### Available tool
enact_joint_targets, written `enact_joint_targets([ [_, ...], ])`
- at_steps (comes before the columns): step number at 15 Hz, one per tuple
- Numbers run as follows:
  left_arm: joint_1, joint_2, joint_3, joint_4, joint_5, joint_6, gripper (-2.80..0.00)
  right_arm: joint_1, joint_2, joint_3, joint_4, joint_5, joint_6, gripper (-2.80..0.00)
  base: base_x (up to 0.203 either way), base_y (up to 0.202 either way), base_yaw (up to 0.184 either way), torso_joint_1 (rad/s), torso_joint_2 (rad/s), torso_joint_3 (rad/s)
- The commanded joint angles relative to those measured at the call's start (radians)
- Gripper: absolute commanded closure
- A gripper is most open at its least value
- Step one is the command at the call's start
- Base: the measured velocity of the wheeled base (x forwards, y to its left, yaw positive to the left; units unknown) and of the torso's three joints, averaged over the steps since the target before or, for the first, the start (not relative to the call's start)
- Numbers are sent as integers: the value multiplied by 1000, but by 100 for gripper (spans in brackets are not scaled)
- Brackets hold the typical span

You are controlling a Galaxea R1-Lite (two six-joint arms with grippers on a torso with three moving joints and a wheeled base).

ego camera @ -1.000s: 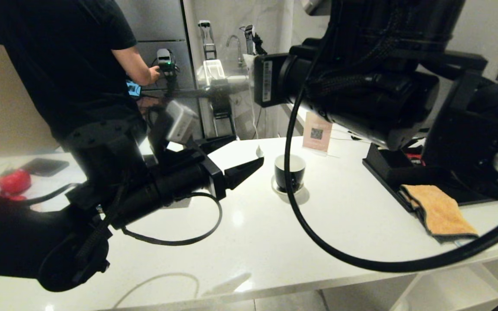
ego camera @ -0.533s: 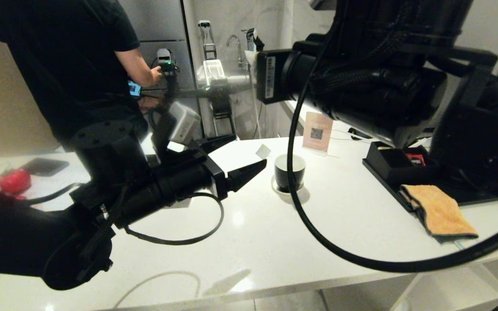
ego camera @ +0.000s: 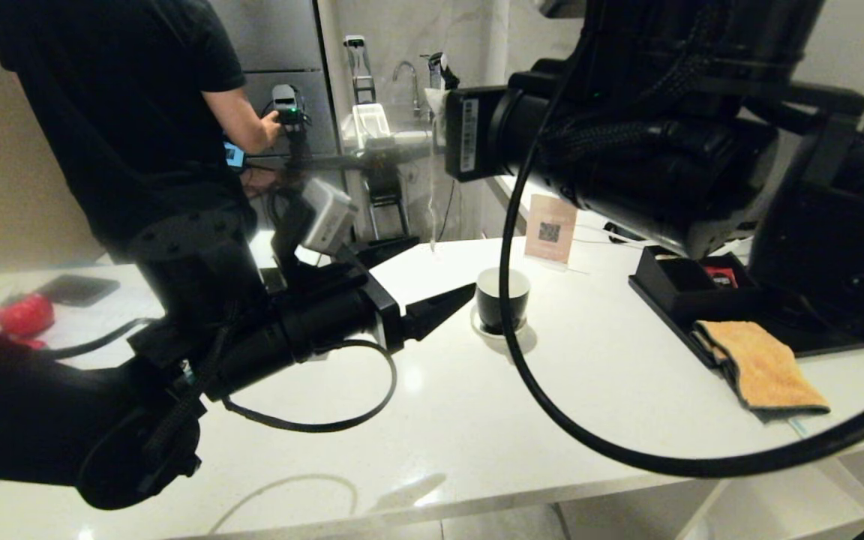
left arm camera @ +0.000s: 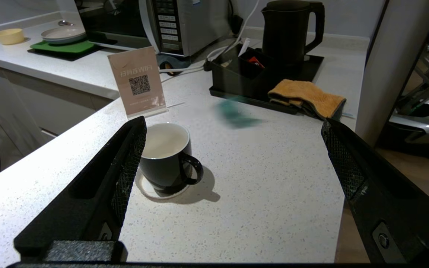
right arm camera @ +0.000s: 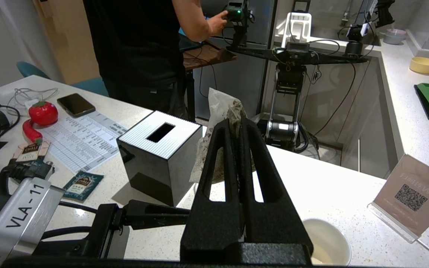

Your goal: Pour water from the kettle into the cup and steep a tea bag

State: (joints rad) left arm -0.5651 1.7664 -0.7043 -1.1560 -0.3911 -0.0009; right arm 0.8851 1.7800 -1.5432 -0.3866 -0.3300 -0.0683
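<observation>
Both grippers are hanging over the counter: the left gripper (left arm camera: 233,156) is sitting spread wide and empty, the cup (left arm camera: 168,158) just beside one finger. The right gripper (right arm camera: 238,128) is pinching the tea bag (right arm camera: 220,111) between pressed-together jaws, pouch poking past the tips.

Silver wrist module (right arm camera: 21,217) — "VLA-11"; card (right arm camera: 412,195) perhaps "WIFI".

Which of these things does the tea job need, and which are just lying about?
Needed:
- tall matte black kettle
- glossy black cup, white inside
- pale paper tea bag, pinched in the right gripper

Lying about:
- orange folded cloth
- pink QR-code sign
- black slotted box
- red tomato toy
</observation>
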Motion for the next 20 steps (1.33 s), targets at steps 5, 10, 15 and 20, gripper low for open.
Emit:
enact_joint_targets([
  [5,-3,4,2,-7,-2,-1,-280,0,1,28,-18,-1,-2,0,0,0,0,0,0,0],
  [10,-1,4,5,-7,-2,-1,-280,0,4,28,-20,-1,-2,0,0,0,0,0,0,0],
  [15,-1,10,2,-7,-2,0,-280,0,4,28,-18,0,-1,0,0,0,0,0,0,0],
  [20,1,13,3,-7,-2,-1,-280,0,7,27,-20,0,-1,0,0,0,0,0,0,0],
])
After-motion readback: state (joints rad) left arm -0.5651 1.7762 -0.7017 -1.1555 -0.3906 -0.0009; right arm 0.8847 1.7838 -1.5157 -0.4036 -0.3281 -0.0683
